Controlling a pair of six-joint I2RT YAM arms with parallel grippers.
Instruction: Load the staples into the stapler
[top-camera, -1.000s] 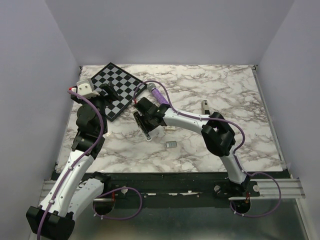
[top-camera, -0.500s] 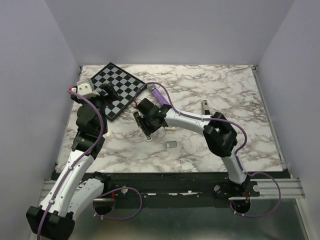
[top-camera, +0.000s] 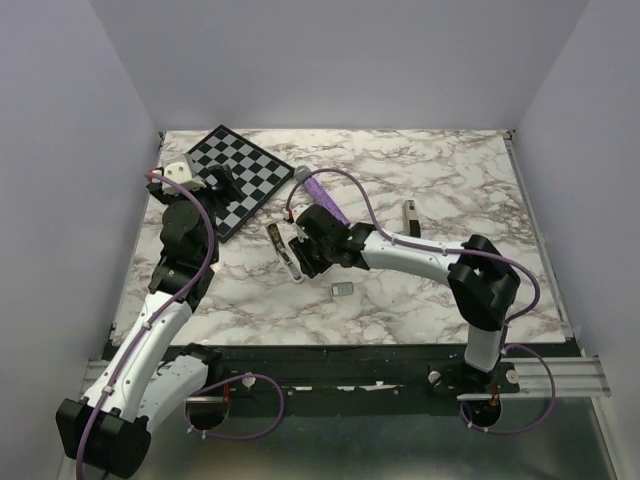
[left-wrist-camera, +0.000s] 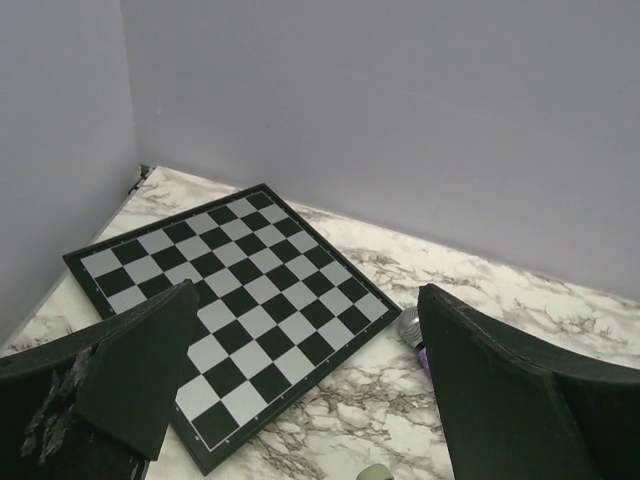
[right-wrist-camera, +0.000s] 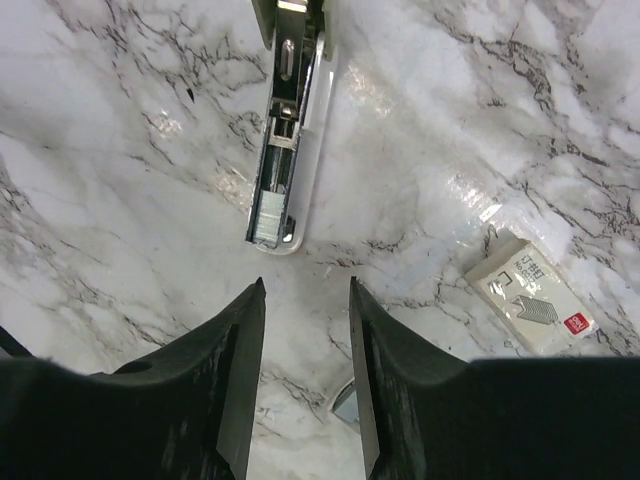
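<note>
The stapler lies opened flat on the marble, its channel facing up. A ribbed silver-grey block of staples sits in the near end of that channel. My right gripper hangs open just short of that end and holds nothing; from above it is beside the stapler. A small grey flat block lies on the table, half hidden behind my right finger. My left gripper is wide open and empty above the chessboard's edge.
A black-and-white chessboard lies at the back left. A purple microphone rests beside it. A small cream box sits right of the stapler. A dark narrow object lies further right. Walls close in on three sides.
My right gripper has drawn back from over the stapler toward the near right, uncovering its channel. The left gripper has shifted slightly right over the chessboard.
</note>
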